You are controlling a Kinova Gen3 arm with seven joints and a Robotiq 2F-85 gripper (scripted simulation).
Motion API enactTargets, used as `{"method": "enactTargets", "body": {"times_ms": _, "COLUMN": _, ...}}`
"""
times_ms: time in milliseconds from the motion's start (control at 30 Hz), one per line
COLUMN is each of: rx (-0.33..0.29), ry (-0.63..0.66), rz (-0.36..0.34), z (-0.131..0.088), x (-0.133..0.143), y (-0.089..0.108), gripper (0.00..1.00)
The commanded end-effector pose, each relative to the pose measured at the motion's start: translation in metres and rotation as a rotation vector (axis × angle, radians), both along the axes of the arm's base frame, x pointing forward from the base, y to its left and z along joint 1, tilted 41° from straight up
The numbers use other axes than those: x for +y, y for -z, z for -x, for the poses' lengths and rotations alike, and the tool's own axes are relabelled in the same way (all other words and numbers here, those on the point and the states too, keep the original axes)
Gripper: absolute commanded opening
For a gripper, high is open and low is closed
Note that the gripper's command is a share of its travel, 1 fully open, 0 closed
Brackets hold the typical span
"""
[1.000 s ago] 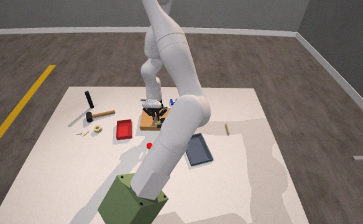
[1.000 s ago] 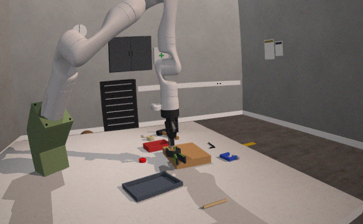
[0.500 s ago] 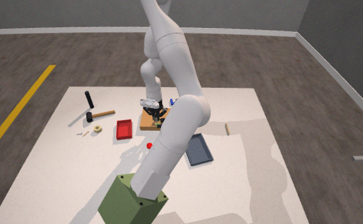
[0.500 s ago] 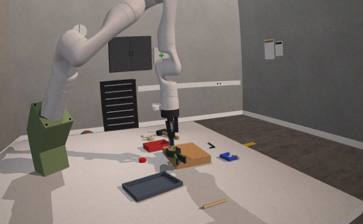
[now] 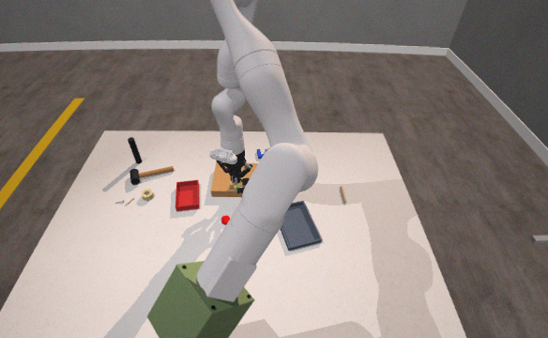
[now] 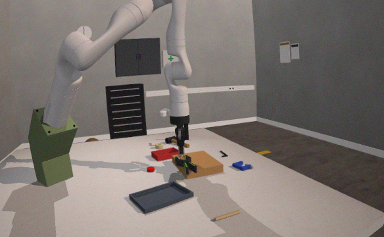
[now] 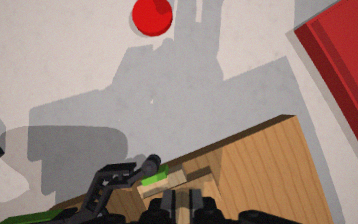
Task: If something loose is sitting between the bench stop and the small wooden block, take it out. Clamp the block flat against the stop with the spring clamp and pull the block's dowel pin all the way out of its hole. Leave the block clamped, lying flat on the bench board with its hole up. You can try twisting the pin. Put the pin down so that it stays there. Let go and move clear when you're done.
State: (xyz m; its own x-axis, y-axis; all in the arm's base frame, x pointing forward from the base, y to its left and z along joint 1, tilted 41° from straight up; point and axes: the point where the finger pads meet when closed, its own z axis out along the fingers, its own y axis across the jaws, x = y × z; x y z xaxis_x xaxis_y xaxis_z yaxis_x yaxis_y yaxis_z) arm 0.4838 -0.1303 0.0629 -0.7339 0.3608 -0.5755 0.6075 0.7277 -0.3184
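My gripper [image 5: 235,181] [image 6: 181,155] [image 7: 182,205] points down over the bench board [image 5: 220,188] [image 6: 208,160] [image 7: 280,165], its fingers nearly together on a narrow tan upright piece, seemingly the dowel pin. The pin's lower end and hole are hidden. The black and green spring clamp [image 6: 186,163] [image 7: 98,191] is at the board's edge, one jaw's green pad [image 7: 155,175] against pale wood. Pale wooden pieces [image 7: 163,187] beside the fingertips belong to the block and stop; I cannot tell which is which. No loose piece between them can be made out.
A red tray [image 5: 188,195] [image 6: 165,154] [image 7: 347,65] and a red disc [image 5: 225,220] [image 6: 150,169] [image 7: 152,16] lie near the board. A dark tray [image 5: 300,226] [image 6: 160,197] and a loose wooden rod [image 5: 343,194] [image 6: 227,215] lie farther off. A hammer [image 5: 156,172] and a blue object [image 6: 241,166] are beyond.
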Motion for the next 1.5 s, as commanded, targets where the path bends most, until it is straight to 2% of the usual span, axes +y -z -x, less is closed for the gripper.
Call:
{"method": "enactTargets", "body": {"times_ms": 0, "rx": -0.032, "ry": 0.027, "rz": -0.015, "z": -0.0017, "x": 0.0016, "y": -0.0005, "gripper": 0.10}}
{"method": "enactTargets", "body": {"times_ms": 967, "rx": -0.205, "ry": 0.251, "rz": -0.106, "z": -0.0016, "x": 0.0018, "y": -0.0012, "gripper": 0.10}}
{"method": "enactTargets", "body": {"times_ms": 1467, "rx": -0.108, "ry": 0.124, "rz": -0.055, "z": -0.0018, "x": 0.0023, "y": -0.0015, "gripper": 0.10}}
